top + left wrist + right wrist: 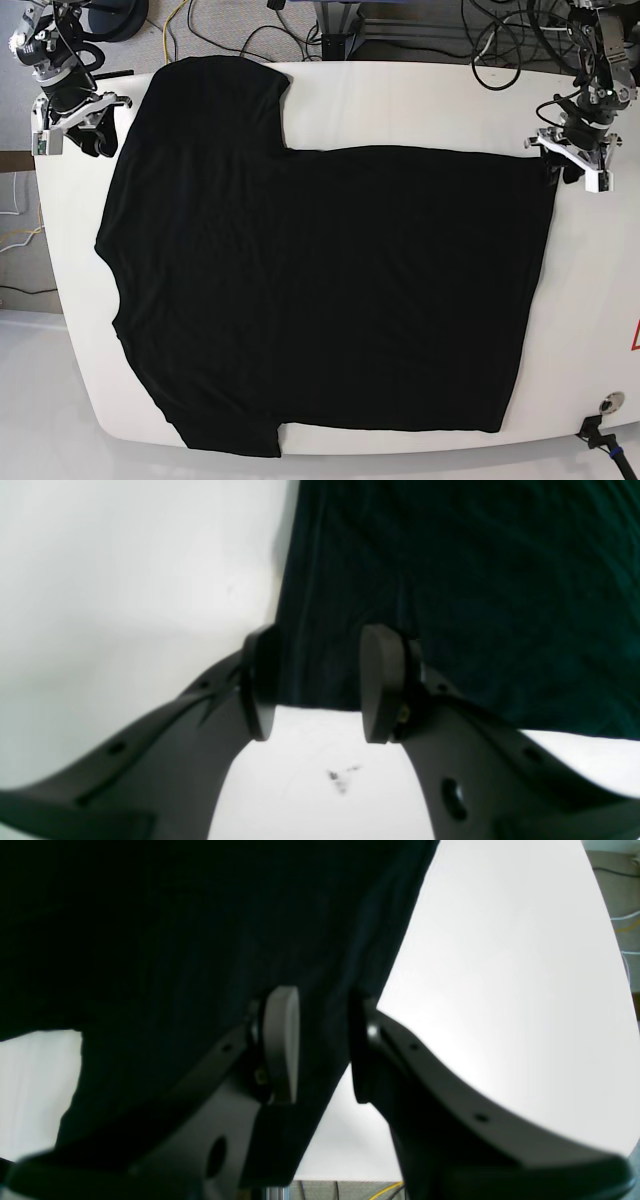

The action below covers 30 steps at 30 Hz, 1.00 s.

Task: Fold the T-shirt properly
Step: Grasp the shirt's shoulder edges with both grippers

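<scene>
The black T-shirt (pixel 330 280) lies spread flat on the white table (pixel 400 100), one sleeve at the top left and one at the bottom left. My left gripper (pixel 572 165) is at the shirt's upper right hem corner. In the left wrist view it (pixel 320 685) is open, and the shirt's corner (pixel 475 580) lies between and beyond its pads. My right gripper (pixel 75 125) is beside the upper left sleeve. In the right wrist view it (pixel 322 1050) is open with the sleeve's edge (pixel 150 940) between its pads.
Cables (pixel 230 30) lie on the floor behind the table. A small round fitting (pixel 606 403) sits near the table's front right corner. A dark smudge (pixel 340 775) marks the table just below the left gripper. Bare table rim runs to the left and right of the shirt.
</scene>
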{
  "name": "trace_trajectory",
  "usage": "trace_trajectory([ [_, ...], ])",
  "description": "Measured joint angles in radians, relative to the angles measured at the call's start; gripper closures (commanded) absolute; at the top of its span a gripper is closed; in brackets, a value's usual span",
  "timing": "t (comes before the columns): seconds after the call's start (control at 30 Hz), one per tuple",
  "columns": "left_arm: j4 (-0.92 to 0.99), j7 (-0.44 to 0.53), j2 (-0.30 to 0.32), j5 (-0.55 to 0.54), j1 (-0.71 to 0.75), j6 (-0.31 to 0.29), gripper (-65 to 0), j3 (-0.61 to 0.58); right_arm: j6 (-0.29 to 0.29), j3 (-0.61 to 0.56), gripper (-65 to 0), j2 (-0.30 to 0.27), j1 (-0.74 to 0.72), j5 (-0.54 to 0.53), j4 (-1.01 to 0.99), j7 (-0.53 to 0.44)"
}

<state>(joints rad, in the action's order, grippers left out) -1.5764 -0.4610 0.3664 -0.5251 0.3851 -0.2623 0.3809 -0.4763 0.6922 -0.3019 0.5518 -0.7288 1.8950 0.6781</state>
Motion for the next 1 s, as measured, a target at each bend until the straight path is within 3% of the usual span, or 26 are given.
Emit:
trace_trajectory([
  [0.1, 0.034, 0.009, -0.003, -0.022, -0.004, 0.08, -25.9, -0.001, 0.0, 0.0, -17.1, 0.0, 0.003, 0.0, 0.0, 0.0],
  [0.17, 0.044, 0.006, -0.002, -0.04, -0.007, 0.087, -25.9, -0.019, 0.0, 0.0, -17.3, 0.0, 0.003, 0.0, 0.0, 0.0],
  [0.23, 0.063, 0.004, -0.005, -0.056, -0.016, 0.085, -25.8, -0.045, 0.0, 0.0, -17.4, 0.0, 0.002, 0.001, 0.0, 0.001],
  [0.37, 0.064, -0.02, -0.009, -0.086, -0.018, 0.024, -25.6, -0.07, -0.001, 0.0, -17.4, 0.0, -0.002, 0.005, 0.0, -0.001],
  [0.57, 0.061, -0.025, -0.015, -0.1, -0.023, 0.008, -24.4, -0.102, -0.003, 0.0, -16.7, 0.0, 0.0, 0.007, 0.001, 0.004],
  [0.67, 0.061, -0.015, -0.022, -0.097, -0.016, 0.008, -17.4, -0.101, -0.003, 0.0, -16.7, 0.005, -0.003, 0.007, 0.001, 0.004],
  [0.77, 0.056, -0.026, -0.023, -0.098, -0.013, 0.012, 0.0, -0.104, -0.003, 0.0, -16.8, 0.006, 0.0, 0.006, 0.001, 0.004],
  [1.0, 0.044, -0.037, -0.034, -0.1, -0.014, 0.008, 0.0, -0.114, -0.003, -0.001, -17.0, 0.011, 0.003, 0.071, 0.002, -0.017],
])
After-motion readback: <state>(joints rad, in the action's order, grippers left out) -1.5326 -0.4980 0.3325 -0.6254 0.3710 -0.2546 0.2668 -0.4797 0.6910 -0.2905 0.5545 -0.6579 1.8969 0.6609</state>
